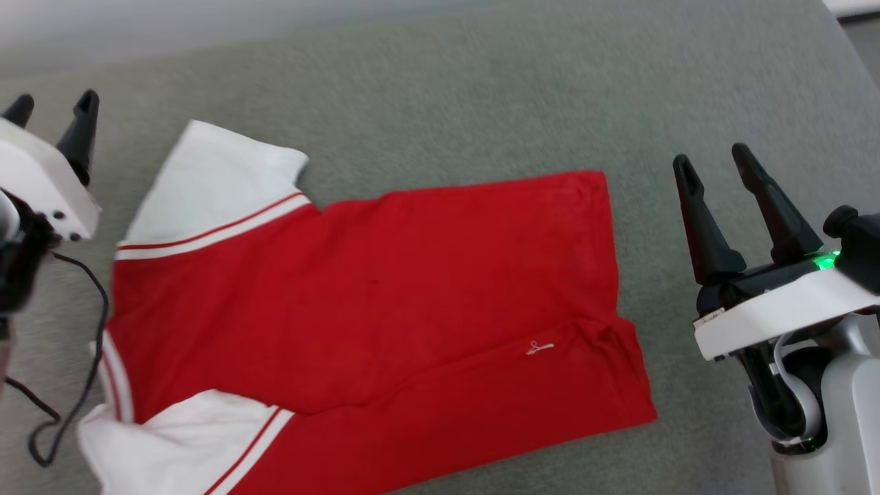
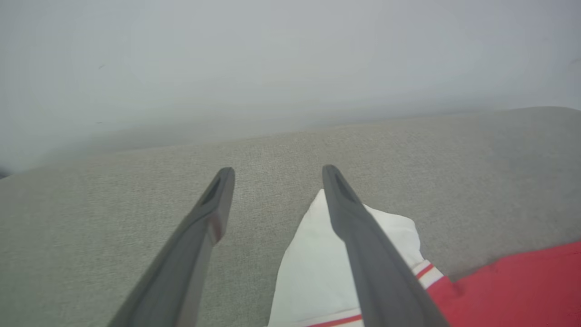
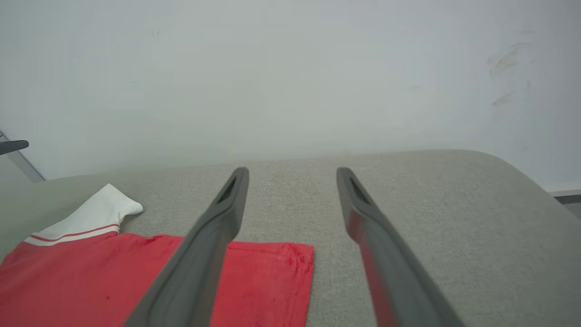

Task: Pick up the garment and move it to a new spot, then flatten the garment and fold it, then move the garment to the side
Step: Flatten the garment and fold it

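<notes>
shirt (image 1: 371, 295): near sleeve cut by bottom edge
logo (image 1: 540, 348): too small to read
left gripper (image 1: 53, 103): half cropped

Light was bright, even, diffuse; shadows faint, no glare. Head view: motion blur twd left edge, left gripper (image 1: 55, 103) smeared. Left wrist view: wall (image 2: 272, 68) hazy, out of focus.

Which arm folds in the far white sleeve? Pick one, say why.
Probably left: the open left end effector sits beside the garment's far white sleeve; the right end effector is past the hem.
</notes>
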